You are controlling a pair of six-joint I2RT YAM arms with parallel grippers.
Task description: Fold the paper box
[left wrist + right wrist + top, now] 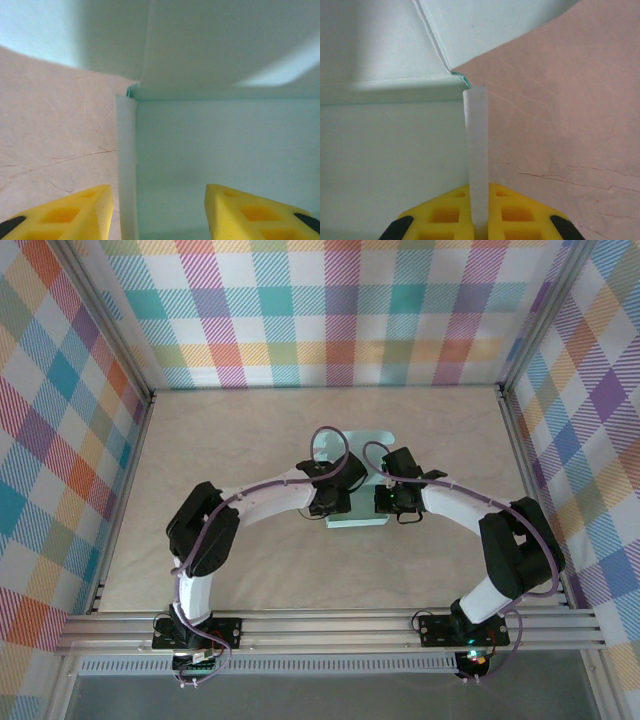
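Two arms meet over the paper box (pixel 372 443) at the middle of the table (pixel 250 440), one at each flank of the pale mint card. The right gripper (pixel 479 220) is clamped on the right side wall (pixel 476 140), a thin strip of card standing upright on edge and pinched between the yellow fingers. The left gripper (pixel 159 212) stands with its jaws parted, straddling the left side wall (pixel 126 150). That strip rises just beside the outer finger (pixel 65 212), well clear of the other, with nothing gripped. Both walls run lengthwise away from the arms' bases, toward a far flap (pixel 225 45) that curls up and over the floor of the box. The box lies directly below and between the two grippers, each arm nearest its own wall. By the look of it the next fold turns on that far flap, lying straight ahead of both sets of fingers along the walls' long axis
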